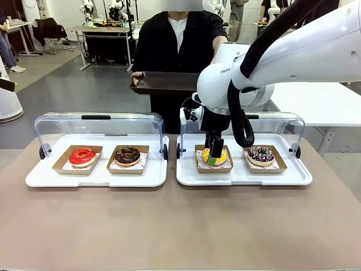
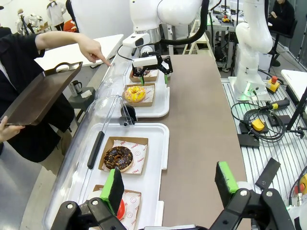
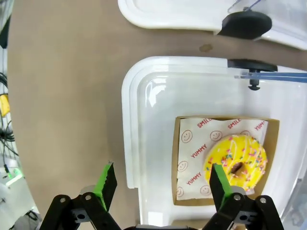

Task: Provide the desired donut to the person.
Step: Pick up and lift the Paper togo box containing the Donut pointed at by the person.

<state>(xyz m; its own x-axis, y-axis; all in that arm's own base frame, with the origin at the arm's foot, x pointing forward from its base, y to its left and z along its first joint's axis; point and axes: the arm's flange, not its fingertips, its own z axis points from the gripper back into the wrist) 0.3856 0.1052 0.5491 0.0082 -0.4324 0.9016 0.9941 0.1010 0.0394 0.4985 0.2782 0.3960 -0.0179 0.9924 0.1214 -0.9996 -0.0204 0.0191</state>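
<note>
Yellow donut (image 3: 236, 161) just below the down-turned right claw (image 3: 162, 179), jaws wide.

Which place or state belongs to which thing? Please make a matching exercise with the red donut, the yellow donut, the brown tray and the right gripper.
1 red donut
2 yellow donut
3 brown tray
4 right gripper

A in the person's hand
B left tray, left side
C open, above the right tray
D right tray, left side

Pairs: 1-B, 2-D, 3-A, 4-C
</note>
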